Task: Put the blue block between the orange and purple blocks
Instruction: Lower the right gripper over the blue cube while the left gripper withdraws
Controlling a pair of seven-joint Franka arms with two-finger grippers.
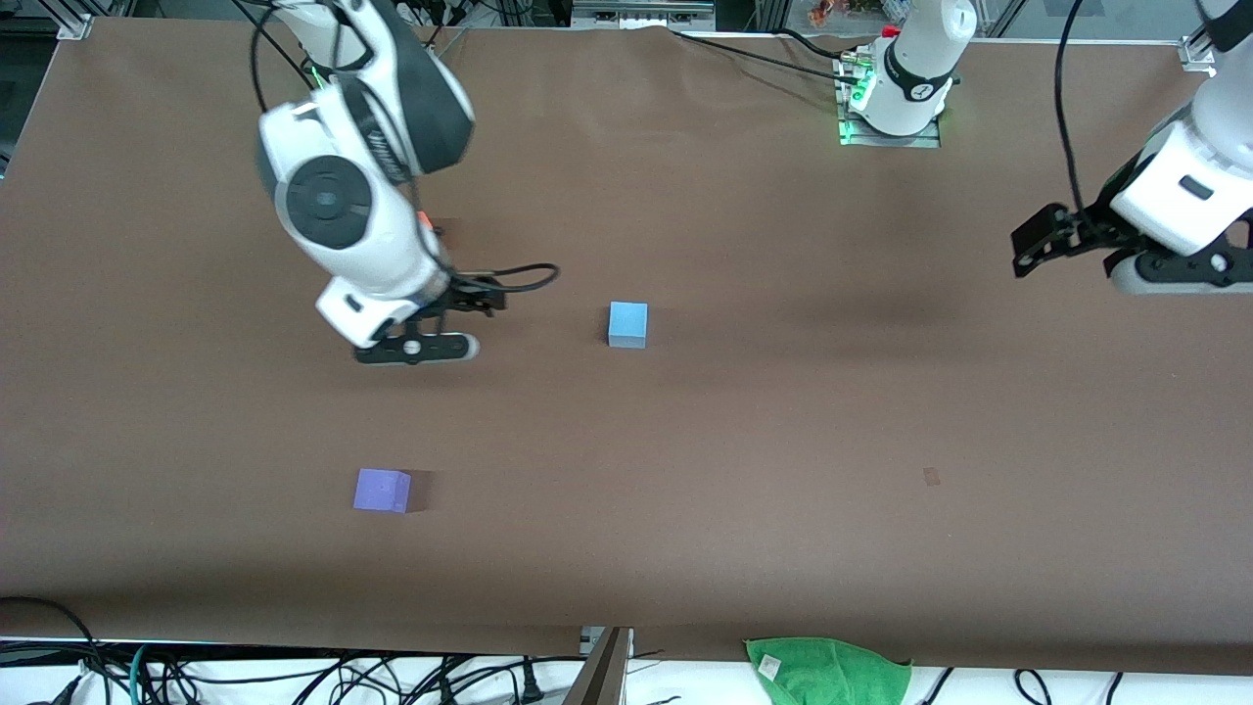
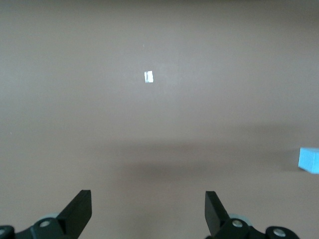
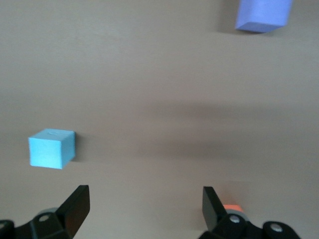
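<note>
While its fingers stand wide apart with nothing between them, the right hand (image 1: 431,333) hangs over the brown counter (image 1: 783,441) beside the blue block (image 1: 627,324), a light sky-blue matte cube sitting flat mid-counter, no long axis. Nearer the front camera lies the purple block (image 1: 382,490); the orange block (image 1: 423,221) peeks out under the right arm. At its own end, the left hand (image 1: 1067,257) waits, spread wide.

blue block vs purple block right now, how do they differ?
Colour: the blue block is light sky-blue, the purple block violet. Place: the purple block lies nearer the front camera and more toward the right arm's end of the table than the blue block. Shared: both are small matte cubes of like size, resting free on the table, neither gripped.
</note>
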